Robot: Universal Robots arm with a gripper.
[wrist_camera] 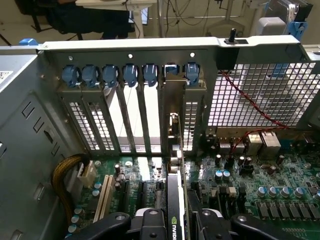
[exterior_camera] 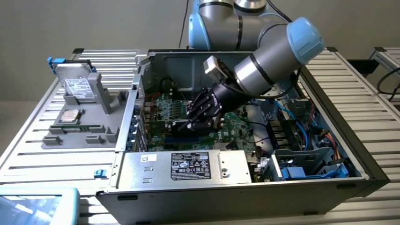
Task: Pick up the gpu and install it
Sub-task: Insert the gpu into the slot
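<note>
Deep inside the open computer case (exterior_camera: 250, 58), the gripper (exterior_camera: 190, 125) is clenched on the gpu (wrist_camera: 175, 210), the card standing on edge among the green motherboard's (exterior_camera: 240, 123) slots, its silver bracket (wrist_camera: 173, 145) at the rear slot openings, and the power supply (exterior_camera: 187, 166) at 6 o'clock of the gripper in the exterior view.

- The surface (exterior_camera: 56, 159) is a top of ribbed silver metal slats.
- An open computer case (exterior_camera: 206, 199) sits on it with its open side up, taking the middle and the exterior view's right.
- A grey moulded holder (exterior_camera: 87, 133) lies just beside the case, on the exterior view's left.
- A small blue clip (exterior_camera: 98, 173) sits on the slats near the case's front corner.
- A pale blue-rimmed flat item (exterior_camera: 37, 204) shows at the near corner.
</note>
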